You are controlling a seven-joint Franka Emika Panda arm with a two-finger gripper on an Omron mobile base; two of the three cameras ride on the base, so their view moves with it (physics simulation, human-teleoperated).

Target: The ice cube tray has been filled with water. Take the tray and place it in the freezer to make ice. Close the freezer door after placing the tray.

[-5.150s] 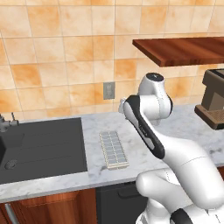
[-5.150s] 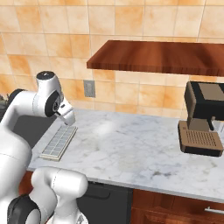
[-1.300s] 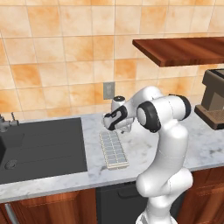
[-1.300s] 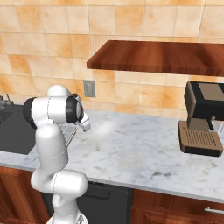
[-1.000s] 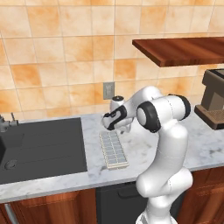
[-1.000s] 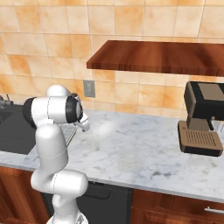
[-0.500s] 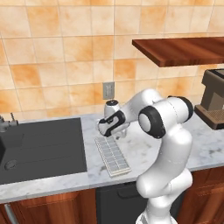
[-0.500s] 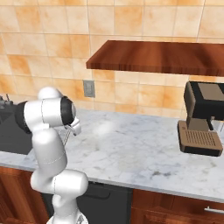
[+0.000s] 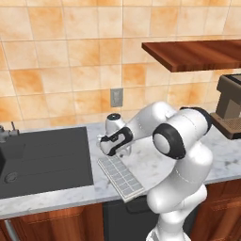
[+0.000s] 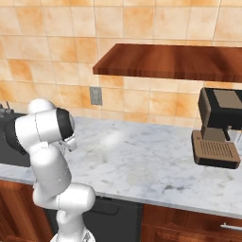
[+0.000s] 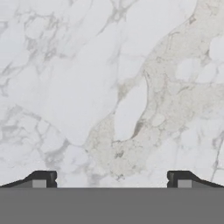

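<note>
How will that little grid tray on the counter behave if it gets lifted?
The ice cube tray looks thin and flat, so probably light and slightly bendy. Its open cells would likely spill if tipped. One corner overhangs the counter edge, so a nudge might drop it.

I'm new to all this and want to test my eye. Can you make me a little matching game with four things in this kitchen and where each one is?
Things:
1. ice cube tray
2. coffee machine
3. sink
4. wall socket

Places:
A. on the tiled wall above the counter
B. set into the counter, left of the tray
C. far right of the counter, under the wooden shelf
D. flat on the marble, at the counter's front edge

Pairs: 1-D, 2-C, 3-B, 4-A
</note>
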